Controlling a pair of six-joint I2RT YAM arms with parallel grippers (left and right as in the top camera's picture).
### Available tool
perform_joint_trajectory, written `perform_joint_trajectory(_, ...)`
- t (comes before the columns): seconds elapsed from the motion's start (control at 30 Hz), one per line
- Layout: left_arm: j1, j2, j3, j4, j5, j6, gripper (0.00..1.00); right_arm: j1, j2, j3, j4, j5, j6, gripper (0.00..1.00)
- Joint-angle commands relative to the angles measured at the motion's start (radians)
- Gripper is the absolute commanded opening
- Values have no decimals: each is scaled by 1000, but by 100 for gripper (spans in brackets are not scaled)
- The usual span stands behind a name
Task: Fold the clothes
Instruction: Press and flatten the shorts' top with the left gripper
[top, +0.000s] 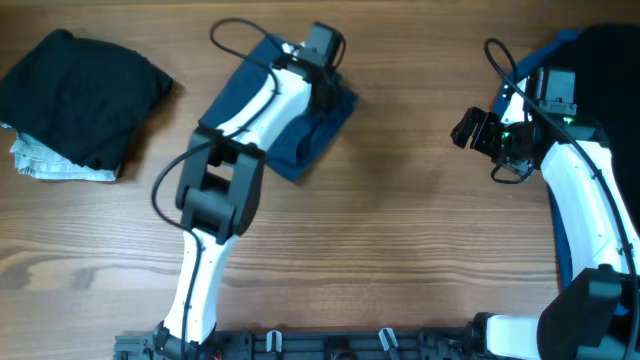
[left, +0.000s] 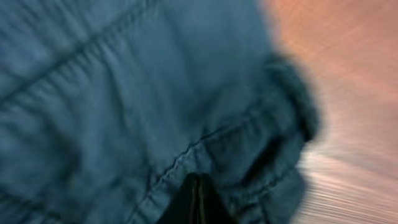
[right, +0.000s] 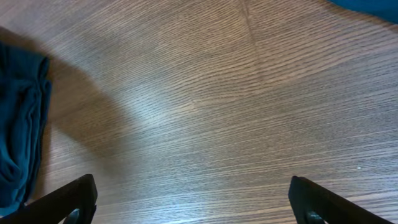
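One garment (top: 322, 128) is touched far centre by left gripper (left: 194, 203), jaws narrowed | right gripper (top: 463, 130) is held above table (right: 199, 93), jaws wide

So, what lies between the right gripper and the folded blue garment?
Only bare wooden table. The overhead view shows it between the right gripper and the blue garment; the right wrist view agrees.

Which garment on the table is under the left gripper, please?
The blue garment at centre, beneath the left gripper; the black garment lies apart at the far left.
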Motion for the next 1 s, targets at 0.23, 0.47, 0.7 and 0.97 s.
perform_joint_trajectory(0.23, -127, 43, -9, -407, 1, 107, 4, -1, -6, 14, 0, 14, 0, 100)
perform_joint_trajectory(0.47, -168, 43, -9, -795, -44, 137, 4, -1, -6, 14, 0, 14, 0, 100)
perform_joint_trajectory(0.7, -169, -107, -9, -808, -40, 94, 4, -1, -6, 14, 0, 14, 0, 100)
perform_joint_trajectory(0.97, -48, -340, -11, -845, -48, -59, 4, -1, -6, 14, 0, 14, 0, 100)
